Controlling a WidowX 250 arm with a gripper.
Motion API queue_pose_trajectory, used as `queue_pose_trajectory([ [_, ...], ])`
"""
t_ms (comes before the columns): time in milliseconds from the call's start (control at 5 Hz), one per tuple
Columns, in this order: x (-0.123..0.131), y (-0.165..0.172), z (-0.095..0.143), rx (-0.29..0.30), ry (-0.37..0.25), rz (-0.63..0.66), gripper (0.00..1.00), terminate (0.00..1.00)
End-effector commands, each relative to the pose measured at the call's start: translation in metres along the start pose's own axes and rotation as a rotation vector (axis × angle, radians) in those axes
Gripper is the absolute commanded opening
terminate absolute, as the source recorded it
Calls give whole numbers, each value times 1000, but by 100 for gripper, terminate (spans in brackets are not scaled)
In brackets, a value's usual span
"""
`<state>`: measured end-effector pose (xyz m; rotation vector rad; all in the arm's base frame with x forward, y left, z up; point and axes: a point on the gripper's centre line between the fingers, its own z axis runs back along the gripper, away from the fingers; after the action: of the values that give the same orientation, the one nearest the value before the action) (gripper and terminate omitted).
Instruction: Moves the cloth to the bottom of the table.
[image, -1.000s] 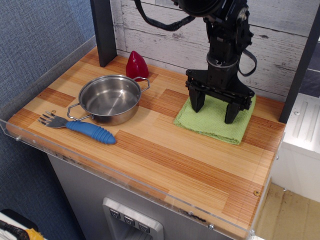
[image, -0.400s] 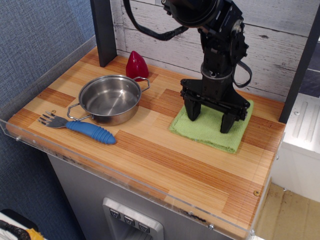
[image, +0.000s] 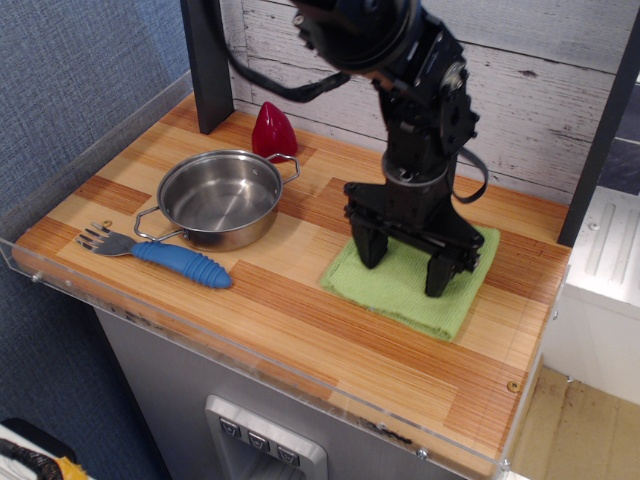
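The hand (image: 405, 257) is seen spread wide, with both fingertips pressed down onto the cloth (image: 410, 283). The cloth lies flat on the right half of the tabletop (image: 330, 330), about midway between the far wall and the near edge. To the left, a steel pot (image: 220, 198) is set, with a blue-handled fork (image: 160, 253) just beside it on the near side. A red cone-shaped object (image: 273, 130) is placed behind the pot, near the far wall.
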<state>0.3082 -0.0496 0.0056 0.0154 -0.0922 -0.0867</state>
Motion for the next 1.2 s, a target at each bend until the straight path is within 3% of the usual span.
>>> queue_pose_trajectory([
  [0,-23,10,5,49,28,-38,100,0],
  [1000,-65,27,9,49,105,-57,100,0],
])
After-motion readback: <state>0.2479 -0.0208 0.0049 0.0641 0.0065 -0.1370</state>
